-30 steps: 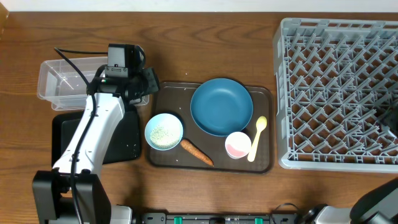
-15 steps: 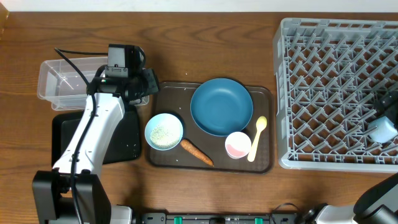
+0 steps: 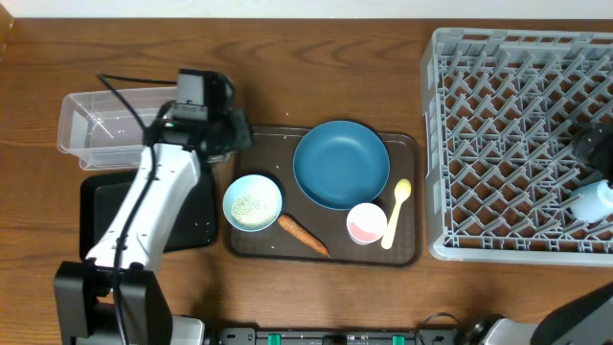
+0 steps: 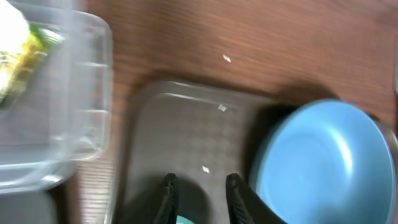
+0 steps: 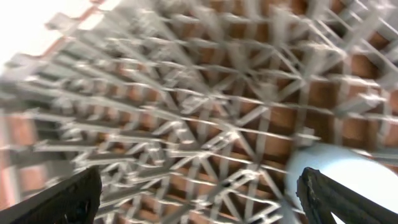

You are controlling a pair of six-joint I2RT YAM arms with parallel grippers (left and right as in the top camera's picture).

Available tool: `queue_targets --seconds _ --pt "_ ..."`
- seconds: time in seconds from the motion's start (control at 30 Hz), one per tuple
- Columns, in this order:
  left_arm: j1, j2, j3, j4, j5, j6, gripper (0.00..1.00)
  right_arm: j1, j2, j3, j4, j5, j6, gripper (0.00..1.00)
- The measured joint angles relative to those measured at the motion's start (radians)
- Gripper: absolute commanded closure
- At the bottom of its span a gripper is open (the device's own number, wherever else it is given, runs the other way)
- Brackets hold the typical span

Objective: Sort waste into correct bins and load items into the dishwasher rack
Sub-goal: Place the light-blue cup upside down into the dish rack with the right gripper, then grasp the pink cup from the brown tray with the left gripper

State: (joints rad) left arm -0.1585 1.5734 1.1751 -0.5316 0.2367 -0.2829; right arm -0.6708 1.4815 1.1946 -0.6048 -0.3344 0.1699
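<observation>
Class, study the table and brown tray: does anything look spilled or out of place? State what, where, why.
White specks, possibly rice, lie scattered on the table and the brown tray, outside the light blue bowl. A carrot lies loose on that tray.

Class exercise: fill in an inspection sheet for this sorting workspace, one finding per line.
Surface: wooden table, brown serving tray at centre.
Job's things: blue plate, bowl of rice, carrot, pink-lined cup, spoon on serving tray; light blue cup in rack; wrapper in clear tub; black tray beside it.
Clutter: white specks on table.
Grippers: left gripper open above serving tray; right gripper open over rack.
Cables: black cable over tub.
Surroundings: nothing seen.
</observation>
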Motion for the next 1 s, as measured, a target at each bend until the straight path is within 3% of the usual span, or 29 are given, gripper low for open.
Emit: queue_targets --seconds 0.37,0.63,1.0 --pt "-0.289 0.000 0.000 -0.096 0.000 0.057 0.68 0.233 -0.040 0.002 -0.049 -0.062 -0.050 0.01" --pt "-0.482 0.000 0.000 -0.195 0.000 0.165 0.67 0.372 -0.040 0.002 -0.049 -0.034 -0.065 0.01" --pt "-0.616 0.000 0.000 -0.241 0.000 0.307 0.50 0.391 -0.040 0.002 -0.050 -0.008 -0.068 0.01"
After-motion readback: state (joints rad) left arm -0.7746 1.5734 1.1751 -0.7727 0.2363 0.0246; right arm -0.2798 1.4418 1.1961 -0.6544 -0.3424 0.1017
